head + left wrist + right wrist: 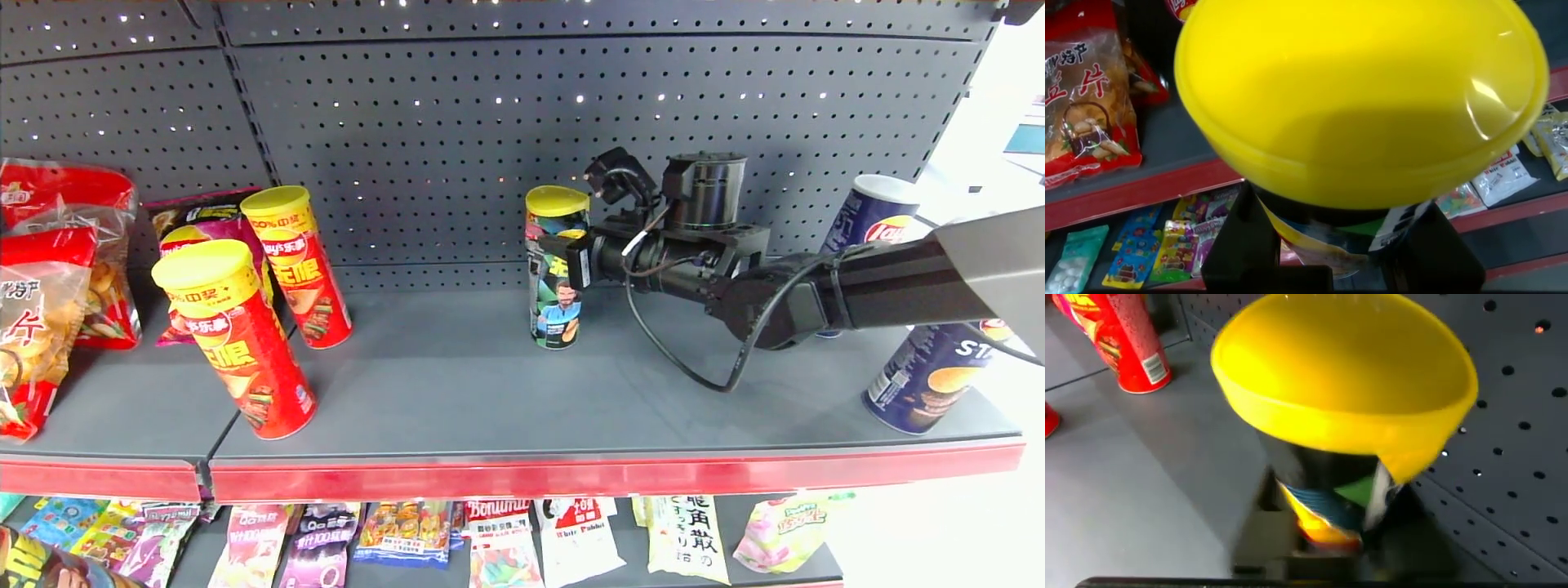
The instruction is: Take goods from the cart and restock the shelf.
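The dark can (pixel 558 314) with the yellow lid (pixel 557 201) stands upright in the middle of the grey shelf deck (pixel 457 384). Its base seems to rest on the deck, close to the pegboard back (pixel 490 122). The right gripper (pixel 571 255) is closed around its upper body from the side. This looks like the grasping step, with the grip just closed. The next move would call for the fingers to stay closed on the can, then a steady move toward the front right of the shelf so the tall, narrow can is not tipped. The left gripper (pixel 1339 253) has its dark fingers pressed on either side of a second can (pixel 1360 98), also yellow-lidded. It is held out in front of the shelving, probably next to go up. Open deck lies on both sides of the standing can. Two red cans (pixel 237 343) stand well to its left beside snack bags (pixel 49 269), and blue cans (pixel 931 376) stand to its right. Below the red front edge (pixel 612 474), a lower shelf holds small packets (pixel 490 539).
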Robot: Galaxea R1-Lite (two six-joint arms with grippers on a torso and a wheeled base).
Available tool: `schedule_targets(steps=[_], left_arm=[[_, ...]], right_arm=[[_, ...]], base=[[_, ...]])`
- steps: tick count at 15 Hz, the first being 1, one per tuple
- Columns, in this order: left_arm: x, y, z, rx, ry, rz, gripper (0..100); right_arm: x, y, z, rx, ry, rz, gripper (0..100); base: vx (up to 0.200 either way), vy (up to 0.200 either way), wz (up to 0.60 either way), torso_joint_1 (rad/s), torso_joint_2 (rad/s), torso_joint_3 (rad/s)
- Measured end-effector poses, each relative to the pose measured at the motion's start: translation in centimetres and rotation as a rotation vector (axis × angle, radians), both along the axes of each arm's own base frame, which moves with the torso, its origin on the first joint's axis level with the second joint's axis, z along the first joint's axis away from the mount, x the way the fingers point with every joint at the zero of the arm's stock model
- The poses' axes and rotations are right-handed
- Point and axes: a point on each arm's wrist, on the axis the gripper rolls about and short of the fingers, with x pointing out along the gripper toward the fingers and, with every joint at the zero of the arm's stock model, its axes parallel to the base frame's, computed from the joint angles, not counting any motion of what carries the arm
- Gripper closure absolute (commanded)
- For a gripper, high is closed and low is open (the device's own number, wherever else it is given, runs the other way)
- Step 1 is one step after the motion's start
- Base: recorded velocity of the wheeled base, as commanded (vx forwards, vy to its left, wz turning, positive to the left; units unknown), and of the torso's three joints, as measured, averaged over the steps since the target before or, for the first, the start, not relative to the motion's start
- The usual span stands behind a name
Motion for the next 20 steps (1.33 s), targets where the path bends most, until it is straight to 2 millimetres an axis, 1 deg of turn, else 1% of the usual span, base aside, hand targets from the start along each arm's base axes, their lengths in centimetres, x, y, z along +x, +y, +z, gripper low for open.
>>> schedule_targets(steps=[2,4,7,9,10,11,13,16,18,20], left_arm=[[0.0,0.0,0.0,0.000,0.002,0.002,100],[0.0,0.0,0.0,0.000,0.003,0.002,100],[0.0,0.0,0.0,0.000,0.003,0.002,100],[0.1,0.0,0.0,0.000,0.007,0.001,100],[0.1,0.0,0.0,0.001,0.010,0.001,100],[0.2,0.0,0.0,0.001,0.012,0.000,100],[0.2,0.0,0.0,0.000,0.014,0.001,100],[0.2,0.0,0.1,0.001,0.011,0.002,100],[0.2,0.0,0.1,0.000,0.009,0.002,100],[0.2,0.0,0.1,0.001,0.008,0.002,100]], right_arm=[[-0.4,0.1,0.1,-0.008,0.003,-0.037,100],[-1.6,-0.1,0.4,-0.022,0.010,-0.079,100],[-4.8,-0.7,1.1,-0.045,0.023,-0.166,100],[-7.1,-0.8,1.9,-0.018,0.037,-0.226,100],[-8.2,-1.0,2.3,0.007,0.045,-0.283,100],[-9.2,-1.2,2.7,0.025,0.046,-0.332,100],[-10.5,-1.7,2.9,0.032,0.044,-0.371,100],[-12.5,-2.4,2.7,0.017,0.051,-0.383,100],[-13.3,-2.8,2.3,0.019,0.072,-0.402,100],[-14.0,-2.7,1.8,0.046,0.108,-0.395,100]], base=[[0.000,0.000,0.00,0.000,0.00,0.000],[0.000,0.000,0.00,0.000,0.00,0.000],[0.000,0.000,0.00,0.000,0.00,0.000],[0.000,0.000,0.00,0.000,0.00,0.000],[0.000,0.000,0.00,0.000,0.00,0.000],[0.000,0.000,0.00,0.000,0.00,0.000],[0.000,0.000,0.00,0.000,0.00,0.000],[0.000,0.000,0.00,0.000,0.00,0.000],[0.000,0.000,0.00,0.000,0.00,0.000],[0.000,0.000,0.00,0.000,0.00,0.000]])
